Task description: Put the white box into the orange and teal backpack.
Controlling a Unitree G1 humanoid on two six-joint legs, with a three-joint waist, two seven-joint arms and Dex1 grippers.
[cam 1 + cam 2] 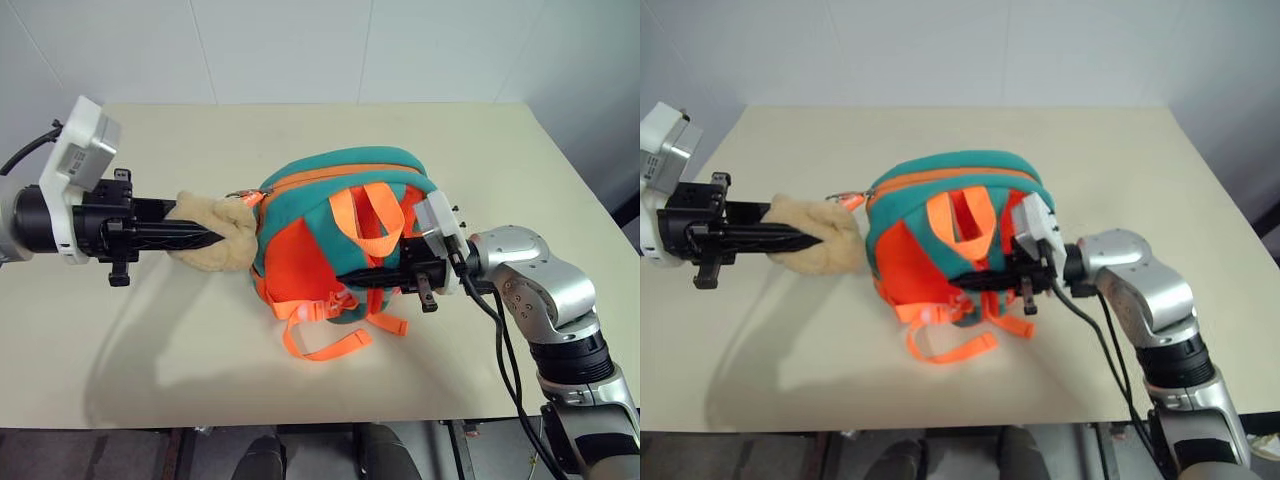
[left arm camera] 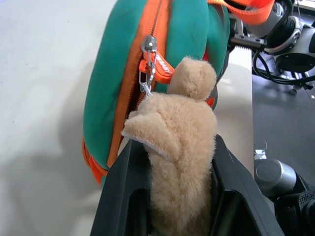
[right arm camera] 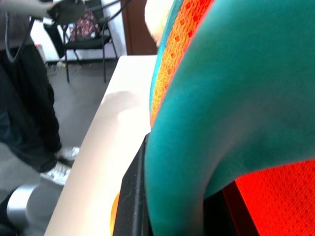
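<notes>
The orange and teal backpack sits mid-table with its orange straps facing me. Its tan plush ball hangs off the zipper pull on the backpack's left side. My left gripper reaches in from the left and is shut on the plush ball, whose fur bulges between the black fingers. My right gripper comes in from the right, low across the strap side, and is shut on a fold of the backpack's teal fabric. The zipper looks closed. The white box is out of view.
The beige table stretches bare around the backpack, with a white wall behind it. Loose orange strap ends trail toward the table's front edge. A person's legs and a chair stand beyond the table's left side.
</notes>
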